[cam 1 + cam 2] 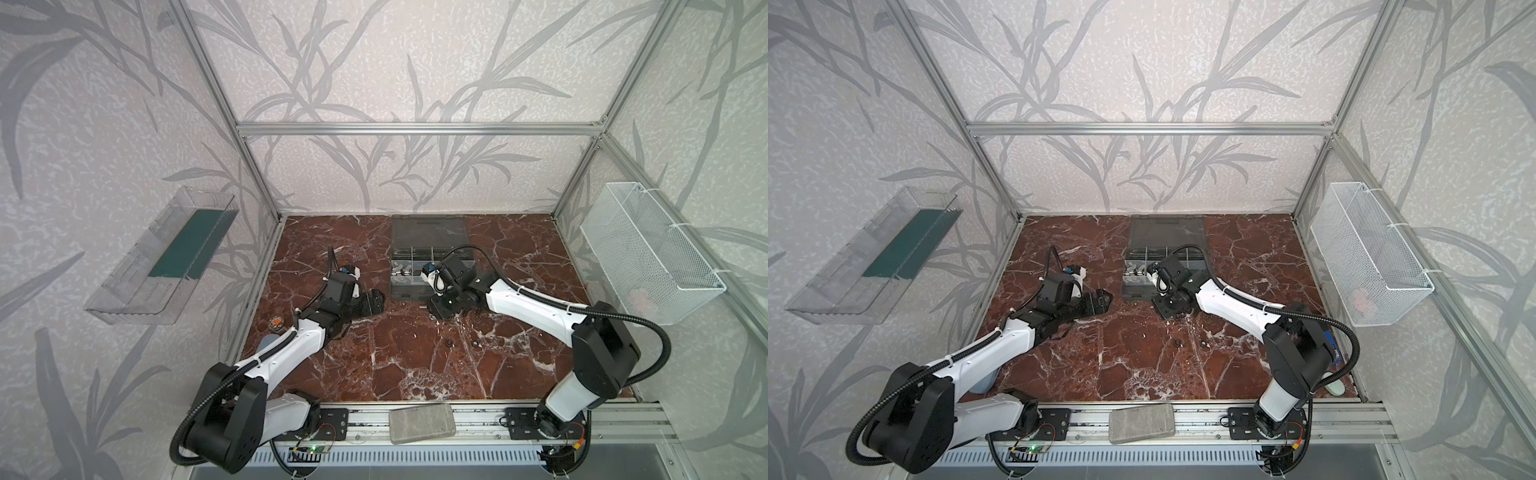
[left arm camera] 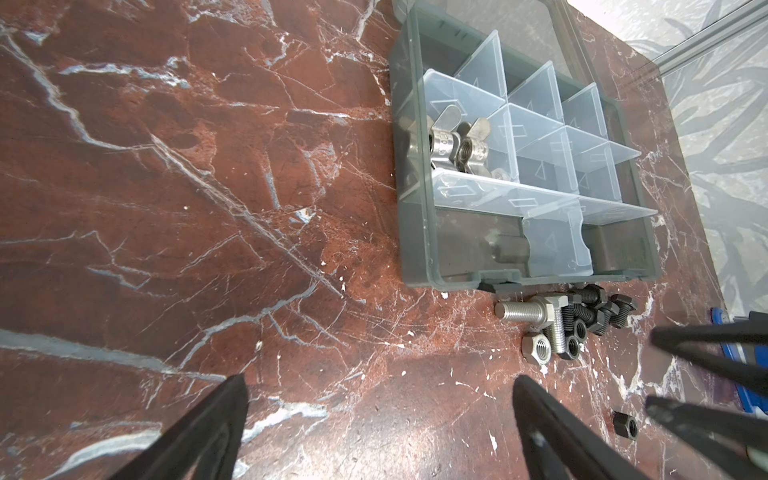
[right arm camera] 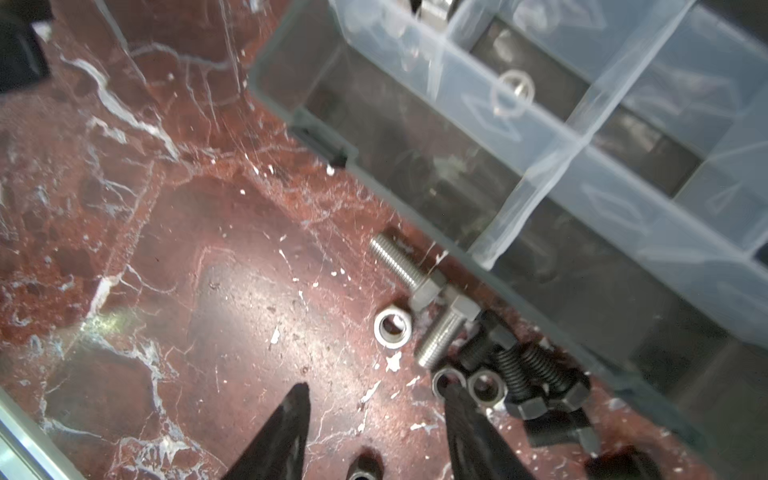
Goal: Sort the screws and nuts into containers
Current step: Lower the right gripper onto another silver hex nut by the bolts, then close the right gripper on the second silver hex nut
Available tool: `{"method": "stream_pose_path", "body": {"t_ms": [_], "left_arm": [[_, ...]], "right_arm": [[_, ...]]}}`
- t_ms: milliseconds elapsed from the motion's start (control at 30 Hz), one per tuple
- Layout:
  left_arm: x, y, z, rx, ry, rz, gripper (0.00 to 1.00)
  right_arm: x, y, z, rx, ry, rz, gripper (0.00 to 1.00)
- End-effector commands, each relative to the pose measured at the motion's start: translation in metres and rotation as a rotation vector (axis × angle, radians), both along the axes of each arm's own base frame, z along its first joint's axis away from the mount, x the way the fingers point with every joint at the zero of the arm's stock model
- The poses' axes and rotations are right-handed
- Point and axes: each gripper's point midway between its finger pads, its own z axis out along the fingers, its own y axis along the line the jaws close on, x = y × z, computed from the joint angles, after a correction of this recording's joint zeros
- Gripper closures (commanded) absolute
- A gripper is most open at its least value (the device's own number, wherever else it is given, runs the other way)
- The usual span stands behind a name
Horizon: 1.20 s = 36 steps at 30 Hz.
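Hovering right gripper [image 3: 374,386] parted, empty | left gripper [image 2: 379,379] spread wide | screws [image 3: 515,370] blurred, one nut [image 3: 439,376] half hidden behind finger [image 3: 465,424]

Enclosure walls [image 1: 415,62]: pale textured wallpaper with a grey leaf-and-stem print on the back and both sides. Frame [image 1: 415,128]: silver aluminium extrusion, one crossbar along the back wall and slanted posts at the corners. Bench [image 1: 415,365]: glossy red-brown marble-pattern surface with white veins, carrying soft glare patches from even, diffuse light. Left wall fixture: clear acrylic tray [image 1: 124,286] with a green base. Right wall fixture: white wire mesh basket [image 1: 648,257], hung from the frame. Front edge: aluminium rail [image 1: 478,422] with a grey stone-like block [image 1: 422,423] lying on it, and a slotted grey cable duct [image 1: 415,457] just below.
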Motion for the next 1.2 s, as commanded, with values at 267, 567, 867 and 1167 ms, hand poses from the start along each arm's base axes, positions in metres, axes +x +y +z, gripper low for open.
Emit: {"method": "stream_pose_path", "body": {"t_ms": [267, 567, 867, 1167], "left_arm": [[0.002, 0.001, 0.007, -0.012, -0.002, 0.011, 0.03], [0.001, 0.002, 0.007, -0.004, -0.004, 0.007, 0.03], [0.002, 0.001, 0.005, -0.003, -0.002, 0.004, 0.03], [0.003, 0.0, 0.005, -0.009, -0.001, 0.003, 0.02]], "right_arm": [[0.001, 0.015, -0.017, 0.059, 0.022, -0.033, 0.46], [0.003, 0.022, -0.041, 0.016, 0.054, -0.008, 0.46], [0.005, 0.021, -0.053, -0.024, 0.061, 0.012, 0.46], [0.005, 0.014, -0.06, -0.067, 0.059, 0.014, 0.46]]}}
